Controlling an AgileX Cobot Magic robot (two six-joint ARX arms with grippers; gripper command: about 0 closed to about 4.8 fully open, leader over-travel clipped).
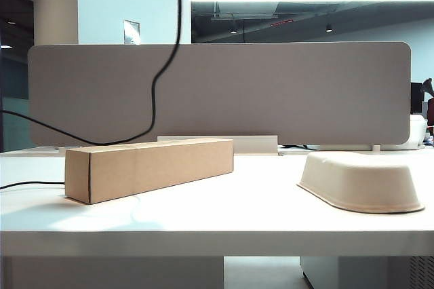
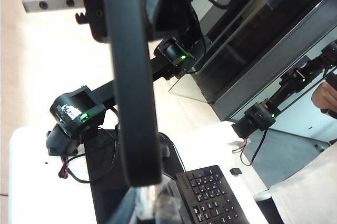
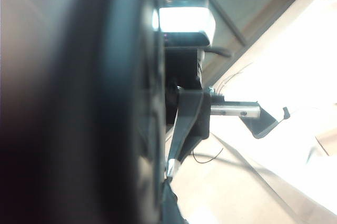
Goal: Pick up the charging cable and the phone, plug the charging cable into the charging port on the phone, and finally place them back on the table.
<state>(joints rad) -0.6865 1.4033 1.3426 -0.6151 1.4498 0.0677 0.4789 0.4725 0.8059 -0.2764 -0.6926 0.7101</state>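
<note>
Neither gripper shows in the exterior view; both are raised above the table (image 1: 217,241). In the left wrist view the black phone (image 2: 131,103) runs edge-on toward the camera, and my right gripper (image 2: 131,3) is shut on its far end. My left gripper (image 2: 152,205) is a blur just past the phone's near end. In the right wrist view the phone (image 3: 105,103) fills the near side as a dark blur. There my left gripper (image 3: 176,155) is shut on the charging cable, whose silver plug (image 3: 171,169) lies against the phone's edge. The cord (image 1: 154,92) hangs from above. The charging port is hidden.
A long cardboard box (image 1: 149,167) lies on the left of the table and a beige pulp bowl (image 1: 363,180) on the right. A grey partition (image 1: 224,92) stands behind them. A black keyboard (image 2: 210,197) lies on the operator's desk beyond.
</note>
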